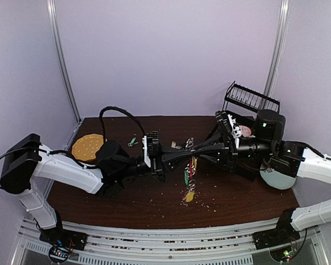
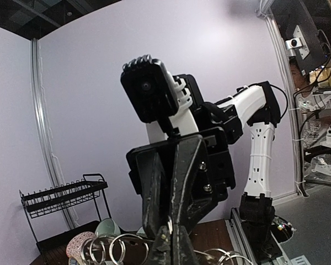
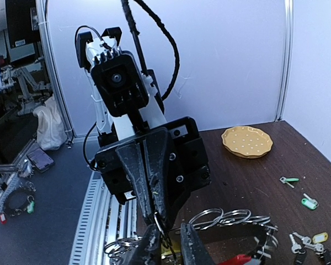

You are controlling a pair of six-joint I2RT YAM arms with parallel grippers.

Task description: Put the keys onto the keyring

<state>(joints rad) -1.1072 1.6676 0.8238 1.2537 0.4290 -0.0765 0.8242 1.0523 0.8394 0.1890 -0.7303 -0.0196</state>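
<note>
Crumbs (image 1: pixel 209 207) speckle dark wooden table (image 1: pixel 154 207) against lilac walls (image 1: pixel 171 55).

Lighting: even, bright on walls; dark bench (image 1: pixel 154 204) dimly rendered.
Distortion: wrist views bowed at edges.
Focus: nearest parts blurred.

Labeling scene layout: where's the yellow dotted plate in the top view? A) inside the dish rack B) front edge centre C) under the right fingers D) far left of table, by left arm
D: the yellow plate lies at the table's far-left side beside the left arm, away from the dish rack.
</note>
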